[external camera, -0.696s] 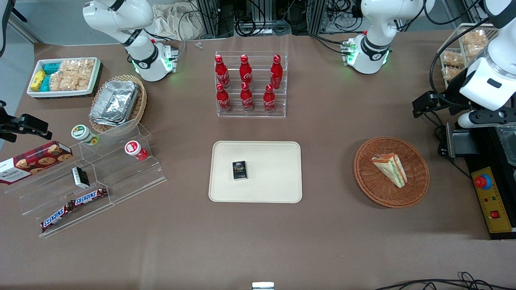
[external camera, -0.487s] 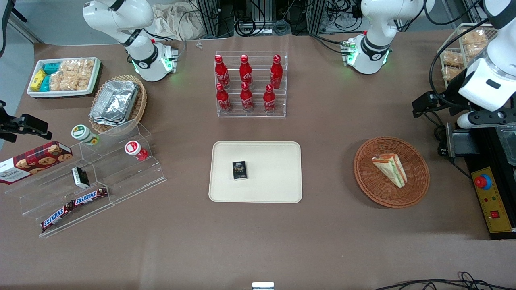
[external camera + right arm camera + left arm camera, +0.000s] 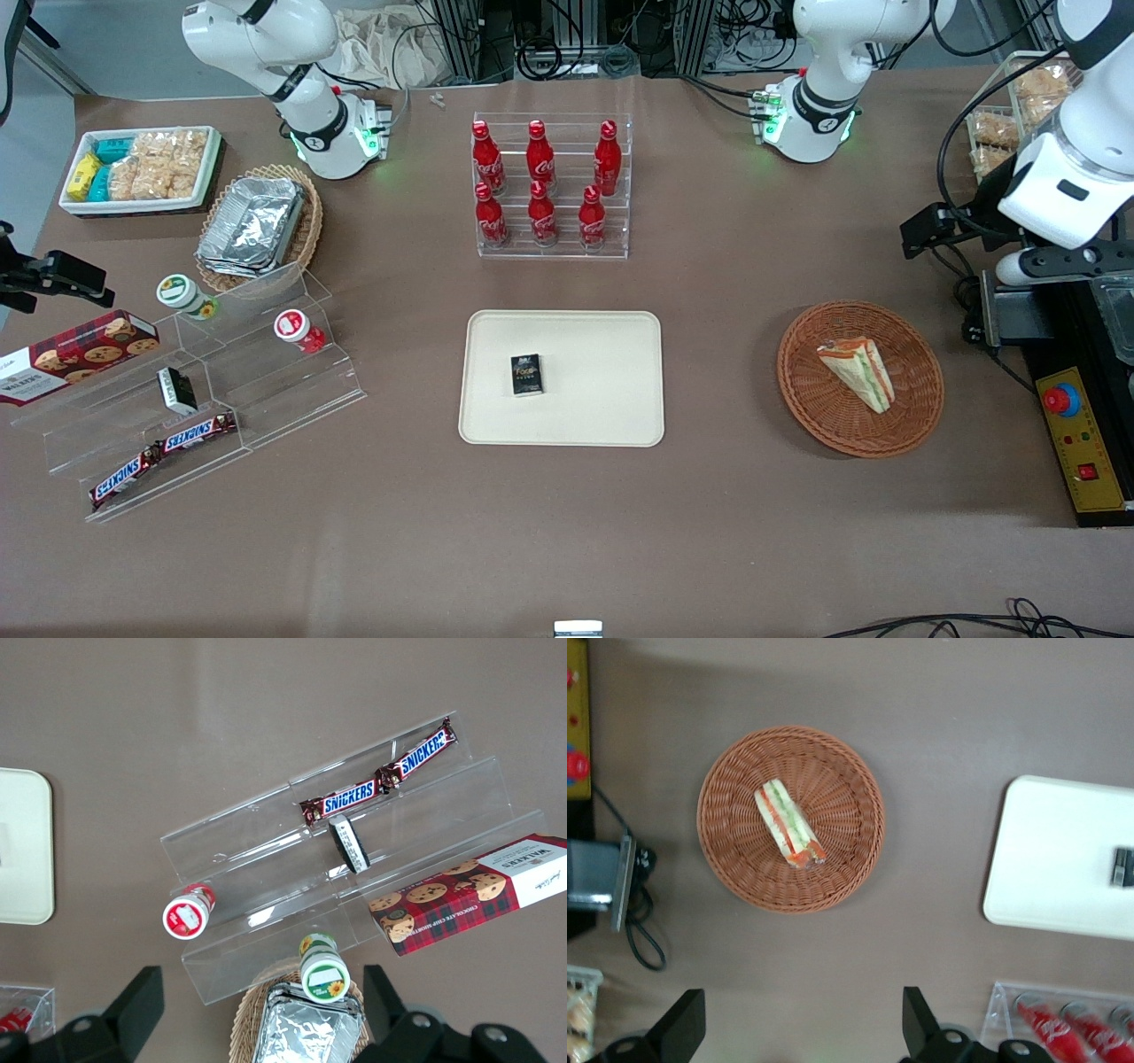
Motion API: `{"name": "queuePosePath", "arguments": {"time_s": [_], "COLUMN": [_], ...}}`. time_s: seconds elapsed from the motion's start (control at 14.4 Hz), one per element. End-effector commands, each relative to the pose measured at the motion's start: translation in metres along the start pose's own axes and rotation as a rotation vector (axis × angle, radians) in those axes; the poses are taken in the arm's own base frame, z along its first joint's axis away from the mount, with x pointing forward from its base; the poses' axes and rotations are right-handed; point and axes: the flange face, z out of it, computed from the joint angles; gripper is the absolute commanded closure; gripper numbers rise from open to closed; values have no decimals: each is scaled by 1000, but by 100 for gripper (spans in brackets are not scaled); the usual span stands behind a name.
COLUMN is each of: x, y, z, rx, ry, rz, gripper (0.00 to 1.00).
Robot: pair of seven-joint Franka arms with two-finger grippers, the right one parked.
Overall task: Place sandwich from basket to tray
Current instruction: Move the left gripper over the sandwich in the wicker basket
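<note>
The wrapped triangular sandwich (image 3: 858,372) lies in the reddish-brown wicker basket (image 3: 811,403), toward the working arm's end of the table. Both also show in the left wrist view: the sandwich (image 3: 788,824) and the basket (image 3: 846,864). The cream tray (image 3: 602,399) sits mid-table beside the basket and holds a small black box (image 3: 526,374); it also shows in the left wrist view (image 3: 1063,859). My left gripper (image 3: 802,1023) is open and empty, high above bare table, farther from the front camera than the basket. Its wrist (image 3: 1050,257) hangs near the table's end.
A clear rack of red cola bottles (image 3: 551,190) stands farther back than the tray. A yellow control box with a red button (image 3: 1076,439) lies beside the basket at the table's end. A clear stepped stand (image 3: 204,390), a foil-container basket (image 3: 257,226) and a white snack bin (image 3: 142,168) lie toward the parked arm's end.
The left arm's wrist has sunk slightly. The sandwich, basket and tray have not moved.
</note>
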Motion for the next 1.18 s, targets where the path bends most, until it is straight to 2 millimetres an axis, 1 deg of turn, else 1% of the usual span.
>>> {"name": "queuePosePath", "arguments": {"time_s": [0.0,0.07,0.21,0.28,0.35,0.49,0.63,0.7,0.77,0.83,0.9,1.11], "x": [10,11,18,20,21,24,25,25,25,23,22,32], "y": [-1,-2,-21,-22,-23,-43,-49,-56,-65,-70,-71,-71], "z": [19,31,58,69,86,121,156,179,197,214,231,273], "rx": [24,23,21,19,21,18,17,15,5,-9,-14,-13], "ry": [-25,-20,-19,-13,-14,-3,-1,3,28,46,48,32], "rz": [-136,-154,-228,-253,-260,-300,-317,-347,-376,-397,-412,-470], "gripper": [0,0,0,0,0,0,0,0,0,0,0,0]}}
